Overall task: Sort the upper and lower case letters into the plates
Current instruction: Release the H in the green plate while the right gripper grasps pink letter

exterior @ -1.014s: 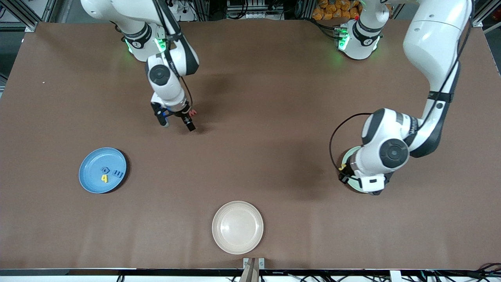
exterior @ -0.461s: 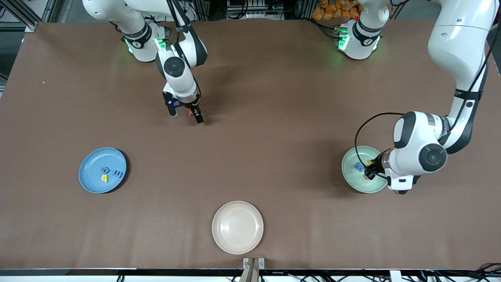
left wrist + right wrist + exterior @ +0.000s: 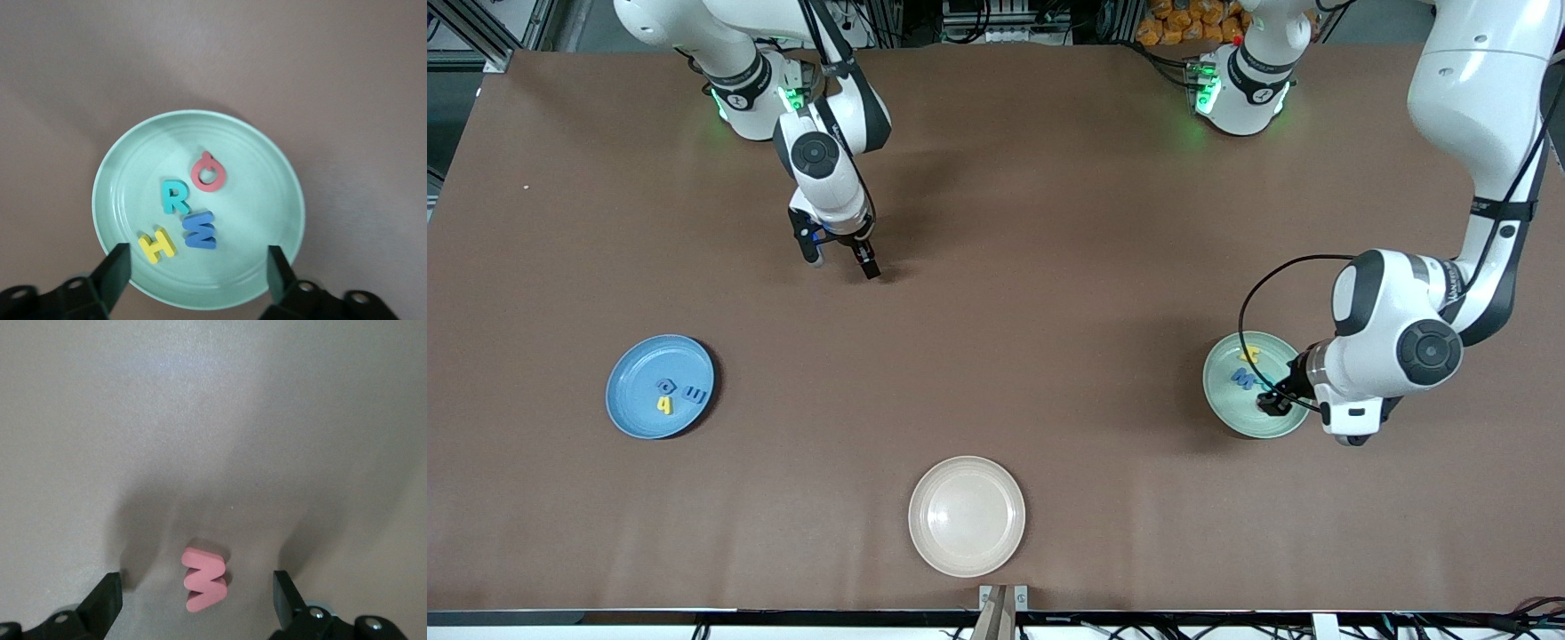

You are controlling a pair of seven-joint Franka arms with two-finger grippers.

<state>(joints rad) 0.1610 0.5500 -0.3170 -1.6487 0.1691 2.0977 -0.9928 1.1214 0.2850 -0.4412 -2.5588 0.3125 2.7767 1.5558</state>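
1. The left end effector (image 3: 1268, 404) hangs over the mint green plate (image 3: 1232, 411) at the right of the frame, its jaws spread wide and empty.
2. In that plate lie a red Q (image 3: 209, 175), a teal R (image 3: 175, 197), a blue W (image 3: 201, 230) and a yellow H (image 3: 157, 245), all flat and close together.
3. The right end effector (image 3: 840, 262) stands low over the desk (image 3: 1049, 222) at the upper left, jaws wide apart and holding nothing.
4. A pink w (image 3: 204, 579) lies on the desk between its fingers, touching neither, its long axis running between the jaws' line and the wrist.
5. The light blue plate (image 3: 630, 411), at the left, holds three letters (image 3: 678, 393).
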